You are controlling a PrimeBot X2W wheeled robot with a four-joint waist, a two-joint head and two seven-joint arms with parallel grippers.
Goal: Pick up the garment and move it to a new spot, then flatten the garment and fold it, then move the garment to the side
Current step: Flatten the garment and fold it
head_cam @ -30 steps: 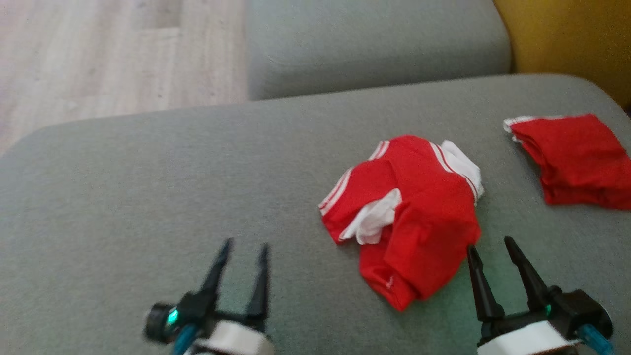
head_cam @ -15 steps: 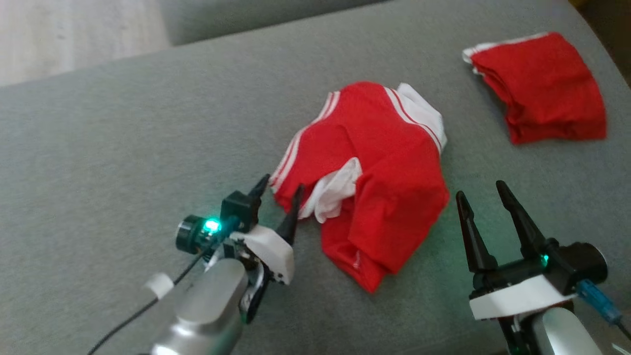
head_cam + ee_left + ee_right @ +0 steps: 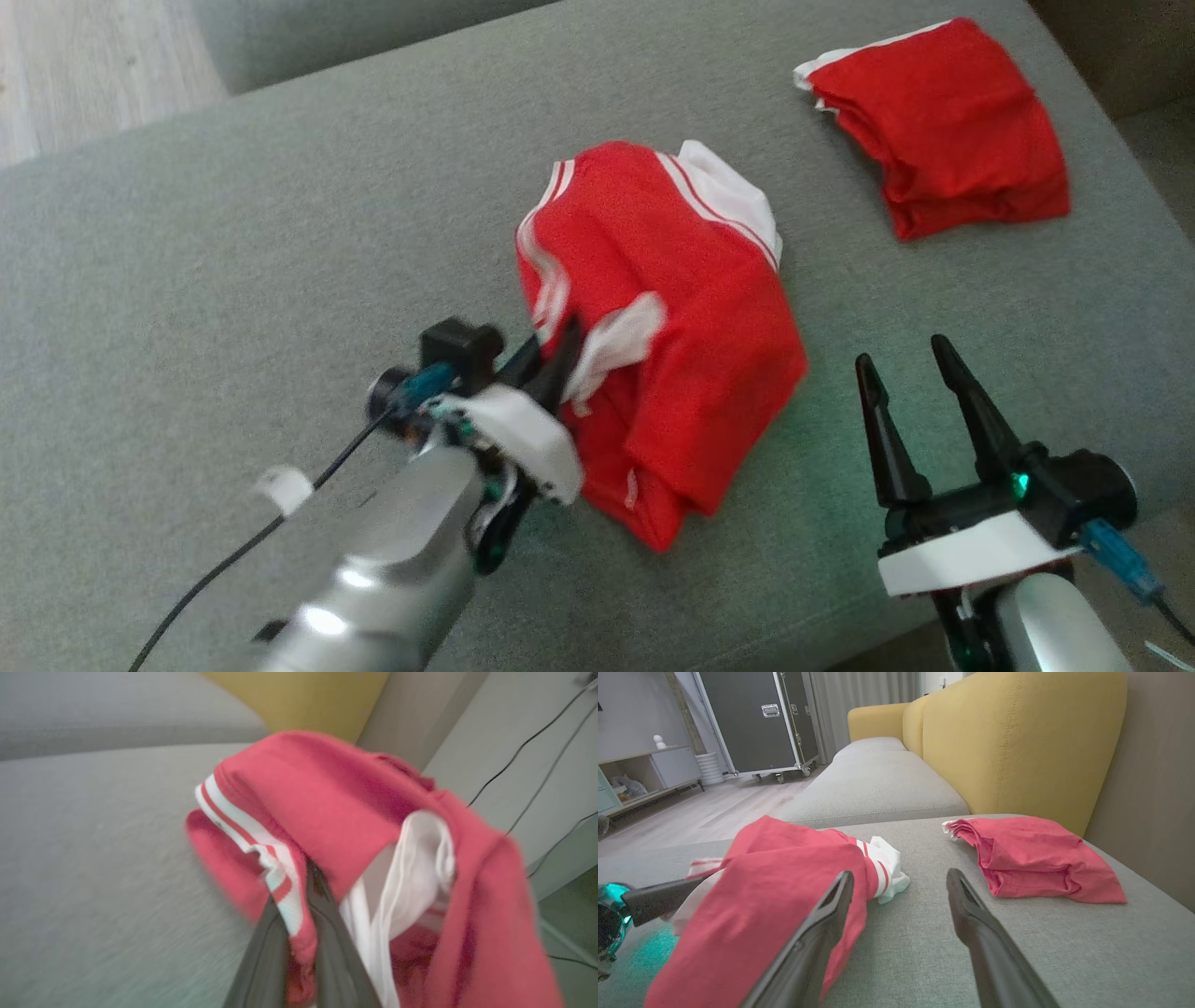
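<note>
A crumpled red garment (image 3: 681, 317) with white stripes and white lining lies on the grey cushion (image 3: 233, 280). My left gripper (image 3: 555, 347) is shut on the garment's striped left edge; in the left wrist view that edge (image 3: 285, 891) is pinched between the two dark fingers and the cloth bunches up above them. My right gripper (image 3: 901, 369) stands open just right of the garment, nothing between its fingers; in the right wrist view the garment (image 3: 775, 886) lies left of its open fingers (image 3: 831, 914).
A second red garment (image 3: 943, 126), folded, lies at the cushion's far right corner, also in the right wrist view (image 3: 1031, 858). A yellow sofa back (image 3: 1017, 742) rises behind it. Wooden floor (image 3: 84, 65) lies beyond the cushion's left side.
The head camera has tilted and shifted. My left gripper went forward to the garment's striped left edge and shut on it; the cloth there is drawn in. The right gripper stays open.
</note>
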